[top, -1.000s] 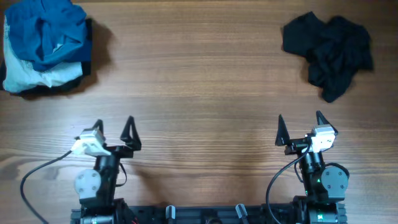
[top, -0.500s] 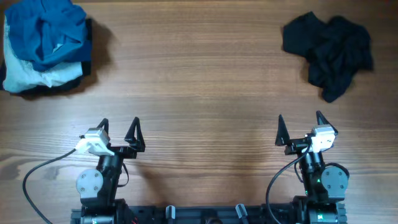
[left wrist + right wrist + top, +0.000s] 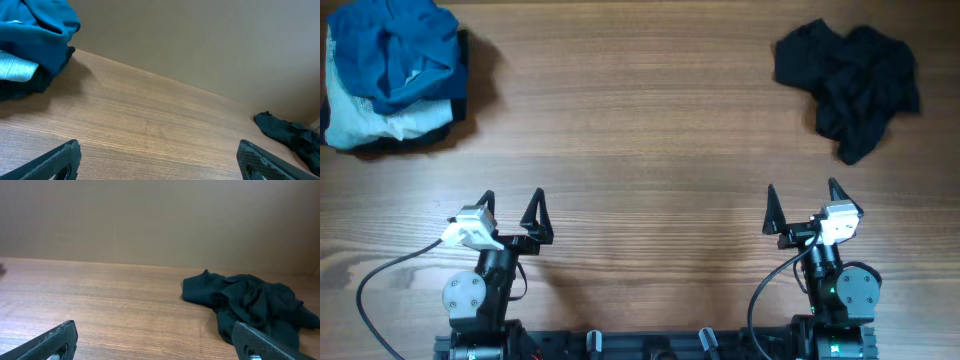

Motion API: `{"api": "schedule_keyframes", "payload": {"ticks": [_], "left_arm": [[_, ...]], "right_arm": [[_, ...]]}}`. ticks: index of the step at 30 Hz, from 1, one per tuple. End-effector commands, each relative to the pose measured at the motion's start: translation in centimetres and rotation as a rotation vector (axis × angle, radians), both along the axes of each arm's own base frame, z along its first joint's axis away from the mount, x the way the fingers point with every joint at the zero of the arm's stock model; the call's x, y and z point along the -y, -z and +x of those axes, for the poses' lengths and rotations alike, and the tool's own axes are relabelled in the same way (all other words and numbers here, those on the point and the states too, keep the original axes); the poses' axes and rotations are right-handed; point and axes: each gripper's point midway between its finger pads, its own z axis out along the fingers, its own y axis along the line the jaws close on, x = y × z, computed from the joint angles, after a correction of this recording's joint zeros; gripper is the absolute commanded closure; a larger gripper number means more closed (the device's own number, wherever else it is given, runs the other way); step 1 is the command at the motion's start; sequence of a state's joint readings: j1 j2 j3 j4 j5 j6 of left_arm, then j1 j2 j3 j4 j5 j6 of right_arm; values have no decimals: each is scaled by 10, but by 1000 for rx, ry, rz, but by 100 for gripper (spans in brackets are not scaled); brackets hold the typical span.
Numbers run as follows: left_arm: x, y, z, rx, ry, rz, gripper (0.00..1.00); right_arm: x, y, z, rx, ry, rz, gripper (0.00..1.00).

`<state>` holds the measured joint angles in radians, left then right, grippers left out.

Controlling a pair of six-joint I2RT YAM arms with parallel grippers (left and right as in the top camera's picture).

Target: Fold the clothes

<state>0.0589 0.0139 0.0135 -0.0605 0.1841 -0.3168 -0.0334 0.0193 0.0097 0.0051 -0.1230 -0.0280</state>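
Overhead view: both arms sit at the near edge of the bench, and neither touches any cloth. The left end effector has its fingers spread wide with nothing between them. The right end effector is likewise spread and empty.

Task items:
- dark garment, crumpled in a heap at the far right of the bench, well apart from the right end effector and roughly ahead of it.
- blue pile, at the far left corner. It shows a deep blue piece on top, a pale blue piece under it and a dark layer at the bottom. We cannot tell how many items it holds or whether any are already folded.

Right wrist view shows the dark garment lying low and slack, with soft rumpled ridges and a thin flap reaching toward the left of that picture.

Handling judgement: we take the garment to be light and limp, with no stiffness to hold a shape. It will likely drape and drag once lifted, and layers may cling or bunch together. There is no breakage risk. The main risk is pinching several layers at once, so that the heap comes up as a wad.

Where to grip: we cannot make out a hem, collar or sleeve in the heap. We judge the best first hold to be the outlying flap or a raised ridge near the edge. It should be pinched low against the bench, with the other arm taking an opposite edge to spread the cloth flat before any fold.
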Motion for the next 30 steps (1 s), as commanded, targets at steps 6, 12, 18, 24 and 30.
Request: {"api": "schedule_keyframes", "payload": {"ticks": [6,12,18,24,30], "left_arm": [[1,3,0,-3,2,-6,0],[0,3,0,-3,-5,-5,0],[0,2,0,-3,-5,-5,0],[-1,0,0,6,-7,-5,0],[33,-44,-9,188,198,-10,0]], "right_arm": [[-1,0,0,3,-3,8,0],[-1,0,0,3,-3,8,0],[-1,-1,0,7,-3,8,0],[2,-11,0,49,12,2,0],[-29,-50,-10,212,-168,-4,0]]}}
